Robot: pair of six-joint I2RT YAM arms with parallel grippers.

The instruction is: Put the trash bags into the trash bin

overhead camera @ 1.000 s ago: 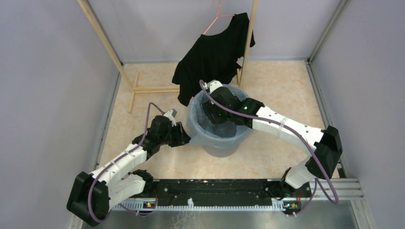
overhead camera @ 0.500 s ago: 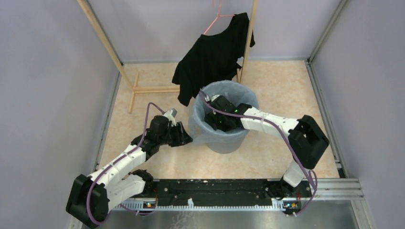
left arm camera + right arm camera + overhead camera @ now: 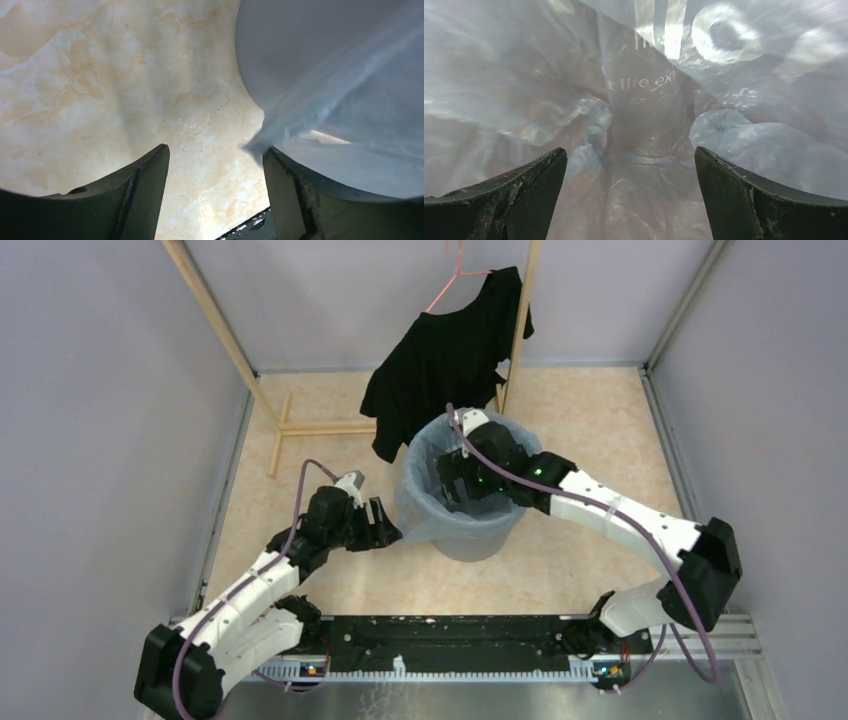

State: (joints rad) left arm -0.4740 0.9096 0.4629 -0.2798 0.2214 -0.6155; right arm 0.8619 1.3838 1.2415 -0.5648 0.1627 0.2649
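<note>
Trash bag (image 3: 418, 502) draped into trash bin (image 3: 470, 540); lining step in hand. Left gripper (image 3: 215, 190), right gripper (image 3: 629, 195): jaws apart, empty. Next likely: regrasp loose edge.

The trash bag (image 3: 649, 90) is thin, translucent pale blue plastic film, wrinkled and glossy, with bright highlights along its creases. The bin (image 3: 468, 544) is smooth grey plastic with a dull sheen. The surface (image 3: 600, 420) looks like smooth beige marbled stone. At twelve o'clock a shirt (image 3: 440, 365) of matt black cloth hangs among bare pale wood poles (image 3: 218, 320). The fingers (image 3: 142, 192) are dark, matt, slightly grainy plastic.
</note>
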